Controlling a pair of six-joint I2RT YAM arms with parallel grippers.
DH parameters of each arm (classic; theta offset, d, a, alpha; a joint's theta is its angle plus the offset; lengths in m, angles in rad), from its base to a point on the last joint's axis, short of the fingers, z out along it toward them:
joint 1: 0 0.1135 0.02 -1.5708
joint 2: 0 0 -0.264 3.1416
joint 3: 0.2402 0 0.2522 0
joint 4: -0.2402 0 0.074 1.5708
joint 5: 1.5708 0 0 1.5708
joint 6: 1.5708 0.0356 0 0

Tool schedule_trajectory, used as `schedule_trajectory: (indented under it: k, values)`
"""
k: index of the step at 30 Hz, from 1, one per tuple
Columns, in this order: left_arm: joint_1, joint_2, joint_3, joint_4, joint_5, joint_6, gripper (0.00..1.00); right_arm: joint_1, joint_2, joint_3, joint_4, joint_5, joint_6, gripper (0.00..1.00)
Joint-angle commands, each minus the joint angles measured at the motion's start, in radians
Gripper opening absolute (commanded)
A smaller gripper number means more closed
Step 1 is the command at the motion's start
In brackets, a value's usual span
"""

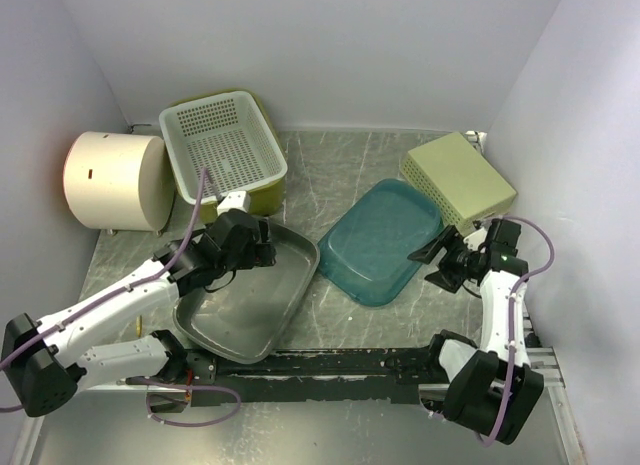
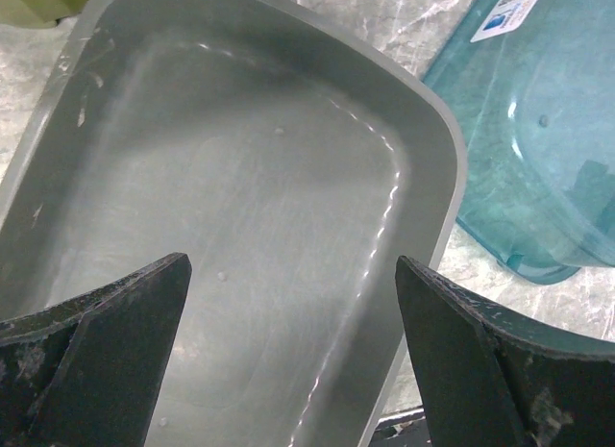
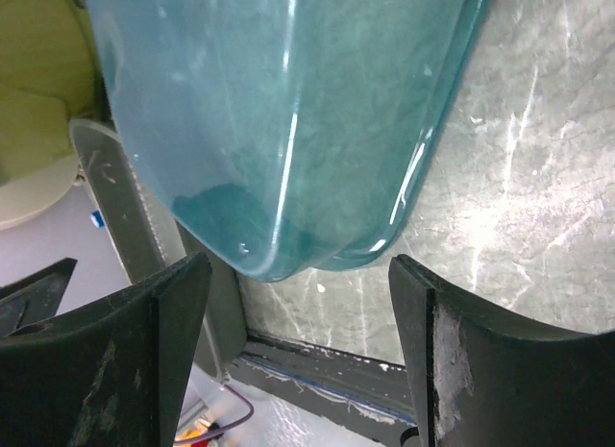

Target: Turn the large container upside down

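The large container [image 1: 380, 240], teal and see-through, lies on the table right of centre with its base facing up. Its corner [image 3: 288, 111] shows just beyond my right gripper [image 3: 299, 264], which is open and holds nothing. That gripper [image 1: 435, 265] hangs at the container's right edge. A grey tray [image 1: 250, 295] lies upright to the left, its right rim close to the teal container [image 2: 538, 130]. My left gripper [image 1: 255, 247] hovers over the tray's far end. Seen from the left wrist, the left gripper [image 2: 293, 264] stands wide open above the tray floor [image 2: 240, 197].
A white perforated basket [image 1: 222, 140] sits in an olive tub [image 1: 262, 190] at the back left, beside a cream cylinder [image 1: 115, 180]. A pale green box [image 1: 458, 180] stands at the back right. A black rail [image 1: 340, 370] runs along the near edge.
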Motion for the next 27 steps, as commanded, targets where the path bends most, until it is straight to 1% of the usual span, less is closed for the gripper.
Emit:
schedule_trajectory:
  k: [1,5,8,9,11,13,14,17,19,21,23,27]
  values:
    - [0.005,0.017,0.018,0.079,0.06,0.041,1.0,-0.006,0.022,-0.057,0.104,-0.009,0.009,0.76]
    - [0.005,0.045,0.025,0.111,0.117,0.073,1.0,0.0,0.13,-0.019,0.246,-0.007,0.026,0.78]
    - [0.005,0.06,0.026,0.117,0.134,0.081,0.99,0.057,0.206,0.037,0.361,0.045,0.062,0.82]
    - [0.003,0.063,0.023,0.124,0.139,0.082,1.0,0.103,0.238,0.053,0.413,0.074,0.091,0.83]
    - [0.002,0.067,0.018,0.132,0.148,0.083,1.0,0.253,0.312,0.101,0.492,0.184,0.141,0.84]
    - [0.001,0.073,0.022,0.132,0.151,0.085,1.0,0.395,0.409,0.177,0.528,0.275,0.16,0.85]
    - [-0.002,0.072,0.027,0.128,0.149,0.087,0.99,0.445,0.462,0.216,0.545,0.291,0.167,0.85]
    - [-0.008,0.057,0.027,0.122,0.139,0.082,1.0,0.521,0.602,0.341,0.6,0.257,0.167,0.85]
    - [-0.009,0.046,0.022,0.12,0.141,0.082,1.0,0.535,0.667,0.438,0.551,0.294,0.136,0.85]
    - [-0.009,0.036,0.026,0.104,0.139,0.081,1.0,0.537,0.673,0.497,0.491,0.358,0.107,0.85]
    - [-0.01,0.026,0.025,0.095,0.134,0.081,1.0,0.538,0.631,0.517,0.453,0.405,0.08,0.85]
    - [-0.011,0.01,0.005,0.123,0.135,0.091,0.99,0.541,0.525,0.468,0.423,0.418,0.079,0.85]
